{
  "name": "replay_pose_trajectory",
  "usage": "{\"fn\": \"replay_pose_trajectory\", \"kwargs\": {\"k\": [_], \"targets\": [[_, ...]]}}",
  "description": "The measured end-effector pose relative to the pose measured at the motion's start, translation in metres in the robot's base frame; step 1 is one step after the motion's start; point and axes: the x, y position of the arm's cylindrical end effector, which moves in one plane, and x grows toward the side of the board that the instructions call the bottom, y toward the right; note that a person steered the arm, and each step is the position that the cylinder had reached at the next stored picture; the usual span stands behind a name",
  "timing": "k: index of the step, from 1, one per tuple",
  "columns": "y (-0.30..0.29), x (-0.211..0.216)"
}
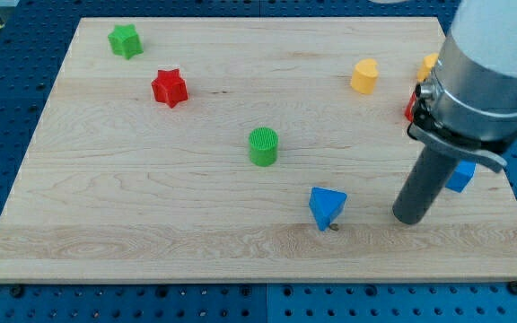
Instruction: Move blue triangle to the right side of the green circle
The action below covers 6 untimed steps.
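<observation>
The blue triangle point(327, 206) lies on the wooden board point(151, 206), below and to the right of the green circle point(263, 146), about a block's width apart from it. My tip point(409, 219) is the lower end of the dark rod. It rests on the board to the right of the blue triangle, well apart from it and at about the same height in the view. The tip touches no block.
A green star point(126, 40) and a red star point(170, 87) sit at the view's top left. A yellow block point(363, 76) is at top right. Behind the arm, a second yellow block point(428, 65), a red block point(410, 104) and a blue block point(461, 177) show only partly.
</observation>
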Motion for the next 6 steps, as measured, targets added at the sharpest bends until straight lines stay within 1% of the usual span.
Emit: {"fn": "replay_pose_trajectory", "kwargs": {"k": [1, 2, 3, 4, 5, 6], "targets": [[-0.003, 0.029], [-0.034, 0.054], [-0.083, 0.053], [-0.114, 0.032], [-0.078, 0.009], [-0.068, 0.008]]}}
